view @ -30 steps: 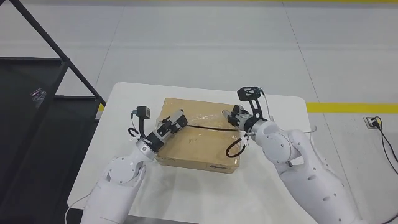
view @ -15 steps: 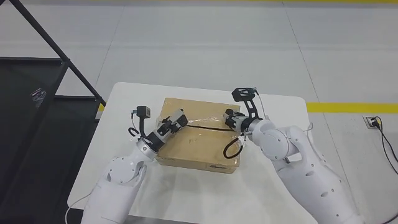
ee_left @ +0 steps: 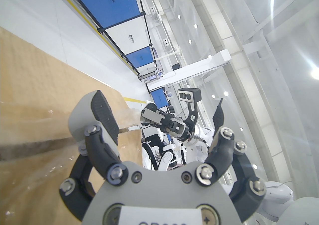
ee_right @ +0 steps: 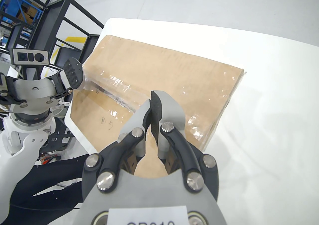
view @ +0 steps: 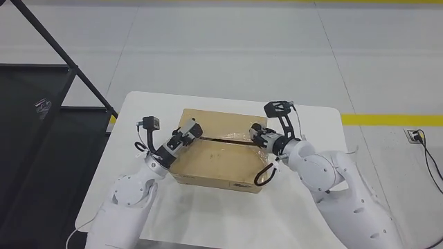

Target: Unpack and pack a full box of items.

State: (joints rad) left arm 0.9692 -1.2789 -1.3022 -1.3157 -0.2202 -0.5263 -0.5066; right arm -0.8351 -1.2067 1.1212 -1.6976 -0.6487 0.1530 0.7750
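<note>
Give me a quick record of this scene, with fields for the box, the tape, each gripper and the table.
Box: cardboard box, flaps closed, lying flat on the table
Tape: clear tape running along the top seam between the flaps
Left arm: left gripper open, at one end of the seam
Right arm: right gripper shut, fingertips over the opposite end of the seam
Table: white table, box near its middle
Stage: box not yet opened

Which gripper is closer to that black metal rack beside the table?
Left. The left gripper is at the end of the box nearest the rack; the right gripper is at its far end.
</note>
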